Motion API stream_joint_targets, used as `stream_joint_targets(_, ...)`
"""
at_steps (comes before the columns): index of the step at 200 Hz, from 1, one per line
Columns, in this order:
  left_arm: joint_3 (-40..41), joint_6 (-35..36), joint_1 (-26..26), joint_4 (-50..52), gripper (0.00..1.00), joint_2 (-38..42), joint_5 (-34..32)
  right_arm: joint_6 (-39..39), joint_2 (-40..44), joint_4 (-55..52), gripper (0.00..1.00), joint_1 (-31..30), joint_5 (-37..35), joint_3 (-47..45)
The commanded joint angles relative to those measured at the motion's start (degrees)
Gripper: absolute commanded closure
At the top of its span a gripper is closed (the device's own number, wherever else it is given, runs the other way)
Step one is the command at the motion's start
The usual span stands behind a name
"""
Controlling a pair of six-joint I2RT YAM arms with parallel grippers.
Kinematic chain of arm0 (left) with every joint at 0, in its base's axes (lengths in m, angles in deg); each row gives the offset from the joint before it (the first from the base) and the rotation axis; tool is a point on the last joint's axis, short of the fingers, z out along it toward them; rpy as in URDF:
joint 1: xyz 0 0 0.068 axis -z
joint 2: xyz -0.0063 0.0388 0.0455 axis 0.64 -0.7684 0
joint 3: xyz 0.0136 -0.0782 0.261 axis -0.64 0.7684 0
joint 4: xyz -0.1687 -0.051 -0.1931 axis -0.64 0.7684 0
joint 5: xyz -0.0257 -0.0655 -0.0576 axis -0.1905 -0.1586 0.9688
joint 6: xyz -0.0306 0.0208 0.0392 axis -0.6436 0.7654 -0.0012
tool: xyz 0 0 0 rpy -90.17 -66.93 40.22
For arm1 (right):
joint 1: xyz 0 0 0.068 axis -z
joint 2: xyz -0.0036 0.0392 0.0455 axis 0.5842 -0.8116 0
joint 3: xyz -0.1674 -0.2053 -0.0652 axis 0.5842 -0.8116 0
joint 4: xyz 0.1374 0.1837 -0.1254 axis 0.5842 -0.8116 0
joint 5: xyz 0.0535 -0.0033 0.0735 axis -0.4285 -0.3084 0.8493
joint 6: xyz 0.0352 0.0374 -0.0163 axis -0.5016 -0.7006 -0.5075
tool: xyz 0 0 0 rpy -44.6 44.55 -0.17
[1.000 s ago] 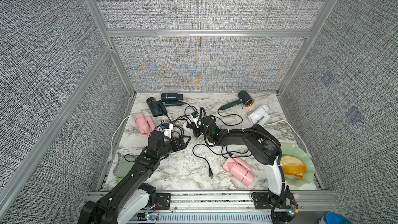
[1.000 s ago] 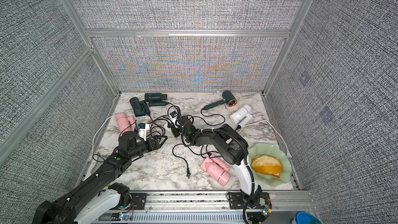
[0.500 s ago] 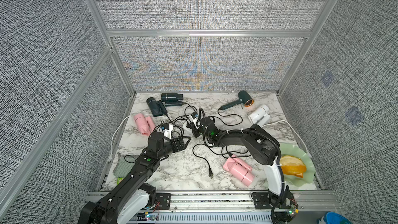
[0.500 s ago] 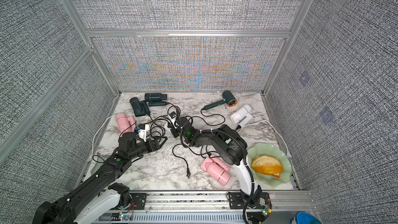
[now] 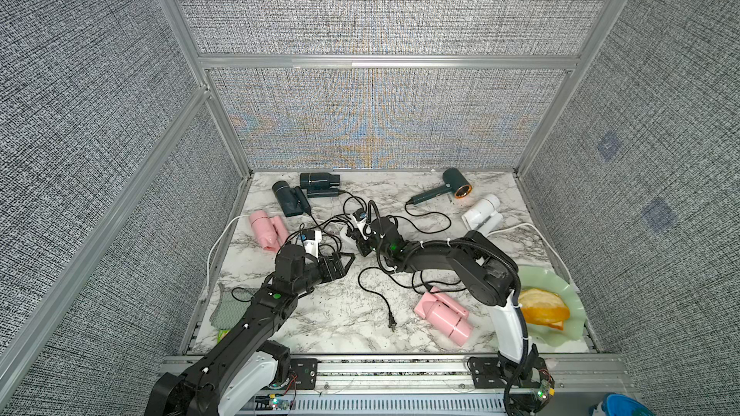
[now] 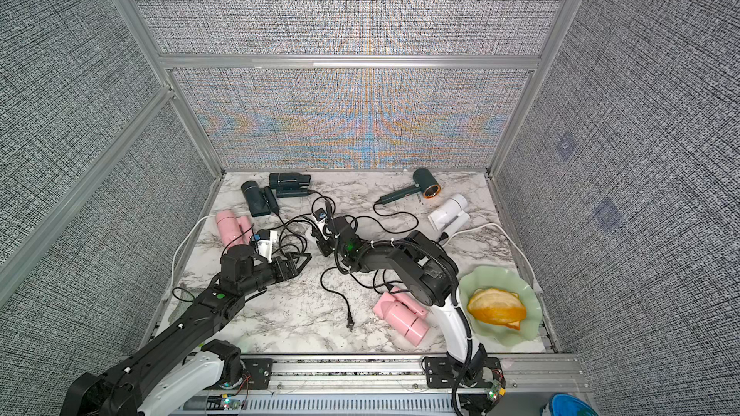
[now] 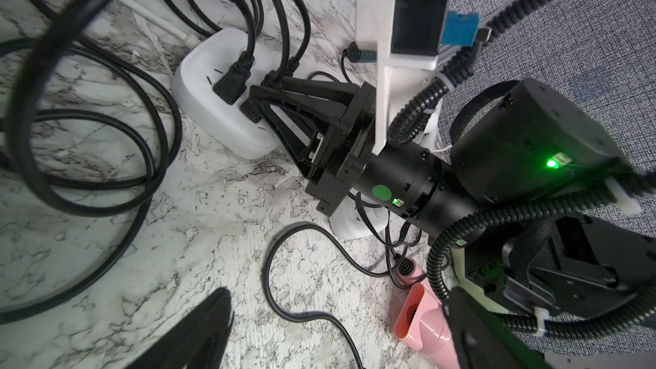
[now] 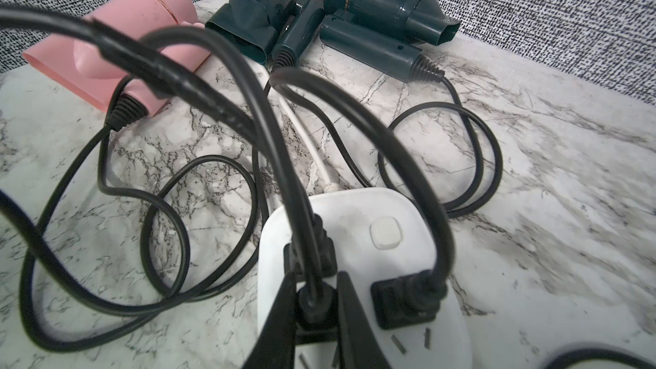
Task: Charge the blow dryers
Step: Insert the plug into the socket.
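Two dark teal blow dryers (image 5: 318,180) (image 5: 288,198) lie at the back left, with a pink one (image 5: 264,228) in front of them. A copper-ringed one (image 5: 456,186) and a white one (image 5: 482,214) lie at the back right, and another pink one (image 5: 442,314) at the front right. In the middle, my right gripper (image 8: 316,308) is shut on a black plug (image 8: 314,299) that sits on the face of a white socket block (image 8: 358,221), next to two other plugs. My left gripper (image 5: 345,264) hangs open above bare table with nothing between its fingers (image 7: 198,335).
Black cords loop all round the socket block (image 5: 347,234). A loose plug (image 5: 392,324) lies at the front middle. A green plate (image 5: 560,286) with orange pieces stands at the front right, and a green cloth (image 5: 228,306) at the front left. White cables run along both sides.
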Motion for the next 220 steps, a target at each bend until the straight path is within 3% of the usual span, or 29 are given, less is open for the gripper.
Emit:
stream_joint_targets(1,-0.35,-0.06,0.01,-1.87,0.04,-0.24,0.77,-1.93,-1.01,-11.53,0.86,0.47,-1.77,-0.84)
stream_joint_targets(220,1.19,0.03,0.01,-2.33,0.04,0.35,0.22,-6.12,-1.57,-12.55,0.9,-1.02,-3.1,-5.13)
